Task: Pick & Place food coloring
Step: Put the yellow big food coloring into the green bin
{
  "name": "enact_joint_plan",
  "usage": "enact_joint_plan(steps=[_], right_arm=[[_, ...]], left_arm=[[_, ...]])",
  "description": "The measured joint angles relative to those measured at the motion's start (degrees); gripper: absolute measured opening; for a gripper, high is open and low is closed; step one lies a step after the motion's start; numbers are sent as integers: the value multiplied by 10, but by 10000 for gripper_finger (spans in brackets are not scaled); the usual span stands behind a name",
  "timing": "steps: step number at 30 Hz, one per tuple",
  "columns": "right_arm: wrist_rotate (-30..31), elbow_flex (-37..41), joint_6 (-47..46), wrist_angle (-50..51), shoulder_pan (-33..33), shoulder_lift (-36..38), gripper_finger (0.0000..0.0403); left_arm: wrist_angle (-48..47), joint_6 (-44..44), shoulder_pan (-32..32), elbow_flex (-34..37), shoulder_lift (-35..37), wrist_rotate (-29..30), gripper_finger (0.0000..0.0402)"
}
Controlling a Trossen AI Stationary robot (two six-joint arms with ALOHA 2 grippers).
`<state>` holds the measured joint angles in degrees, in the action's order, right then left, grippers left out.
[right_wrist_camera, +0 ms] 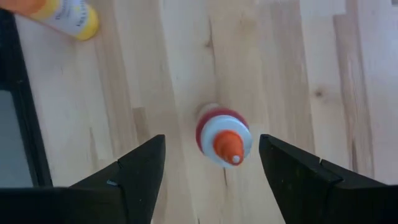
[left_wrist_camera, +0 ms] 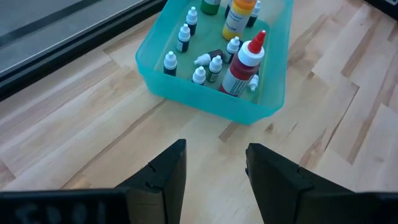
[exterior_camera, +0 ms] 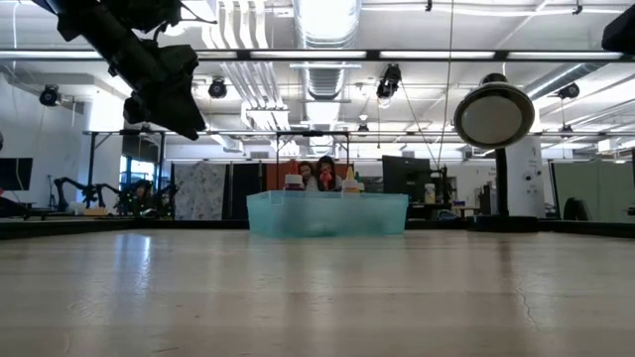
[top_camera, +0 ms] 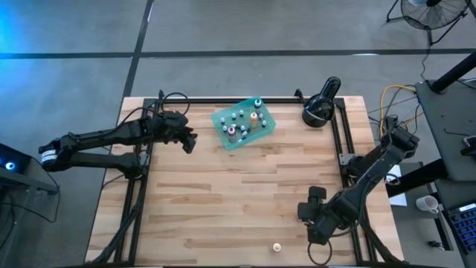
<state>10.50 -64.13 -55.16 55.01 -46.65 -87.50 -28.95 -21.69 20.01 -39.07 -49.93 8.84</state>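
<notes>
Wooden table (top_camera: pixel 223 201), right gripper (right_wrist_camera: pixel 211 163) open above orange-tipped bottle (right_wrist_camera: pixel 224 138)

My dark left gripper (top_camera: pixel 189 141) parted and raised at the table's far left, my dark right gripper (top_camera: pixel 315 217) spread wide, low near the front right

Grey concrete floor (top_camera: pixel 245 30) surrounds the wooden table (top_camera: pixel 223 201). Overhead, silver ducts (exterior_camera: pixel 327 40) and light strips (exterior_camera: pixel 397 57) cross the ceiling; a fan (top_camera: pixel 431 11) stands nearby.
</notes>
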Motion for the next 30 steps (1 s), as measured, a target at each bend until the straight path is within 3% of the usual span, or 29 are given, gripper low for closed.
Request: enact_joint_plan(steps=[16,30], right_arm=[[0,19,-1,-3,22,-8,209],[-28,19,14,-5,26,-8,108]], left_arm=[[0,-9,0,0,0,0,140],[0,-10,0,0,0,0,140]])
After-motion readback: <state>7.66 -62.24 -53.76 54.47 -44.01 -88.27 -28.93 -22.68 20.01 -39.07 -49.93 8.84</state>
